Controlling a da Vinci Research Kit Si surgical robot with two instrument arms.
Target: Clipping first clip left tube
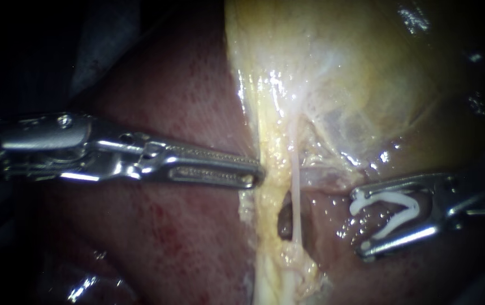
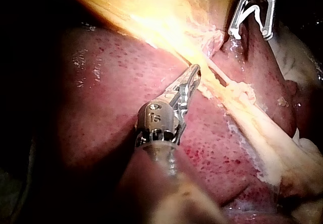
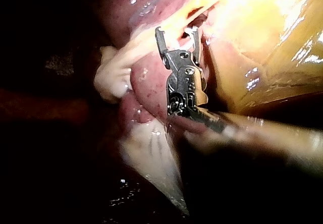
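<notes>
Right instrument (image 1: 360, 225): jaws spread wide, loaded with an open white clip (image 1: 392, 196).
The clip is held just beside the pale thin tube (image 1: 295, 192), not touching it, over the liver (image 1: 186, 237). Jaws of the left instrument (image 1: 258, 174) are closed on the edge of yellow tissue (image 1: 268, 147) on the tube's other side.

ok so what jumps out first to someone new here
The white clip stands out, an open V held between the jaws of the right tool, right of centre in the endoscope view. Beside it a thin pale tube runs taut over a dark gap in the yellowish tissue, with the left tool at the tissue's far edge.
</notes>
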